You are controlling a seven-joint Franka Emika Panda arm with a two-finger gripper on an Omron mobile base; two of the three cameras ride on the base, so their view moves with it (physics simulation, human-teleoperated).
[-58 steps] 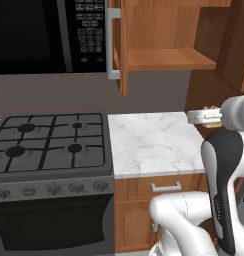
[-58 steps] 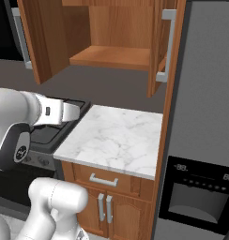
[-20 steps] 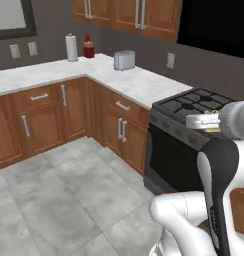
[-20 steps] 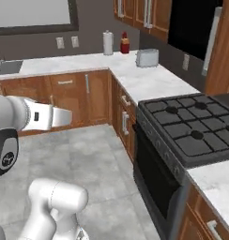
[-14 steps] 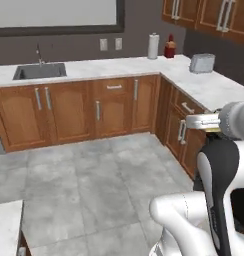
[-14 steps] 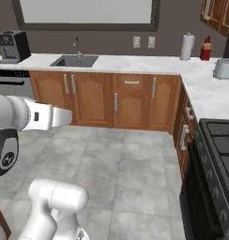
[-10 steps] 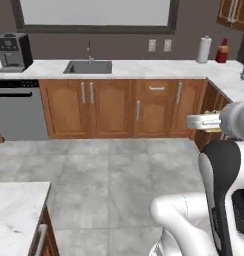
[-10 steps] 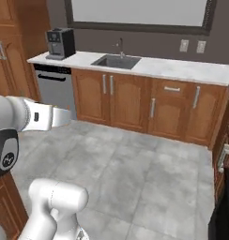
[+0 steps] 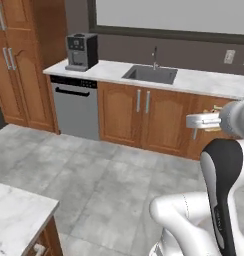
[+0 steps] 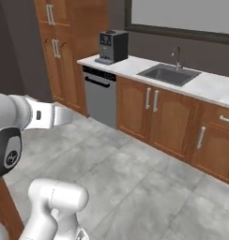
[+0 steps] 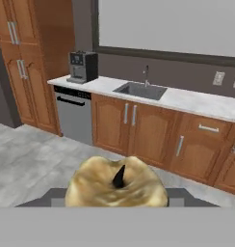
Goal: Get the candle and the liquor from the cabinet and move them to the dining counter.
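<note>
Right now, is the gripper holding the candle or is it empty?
Holding it: in the hand view the tan-gold candle sits between the fingers of the gripper.

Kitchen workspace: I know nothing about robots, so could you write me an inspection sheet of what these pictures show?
Surface: marble corner of the dining counter, lower left in the left base view.
Job's things: candle between the fingers; liquor, nothing seen.
Clutter: coffee machine on the wall counter, left of the sink.
Grippers: gripper closed on the candle, above the floor.
Cables: nothing seen.
Surroundings: grey tiled floor, wooden base cabinets, dishwasher.
</note>
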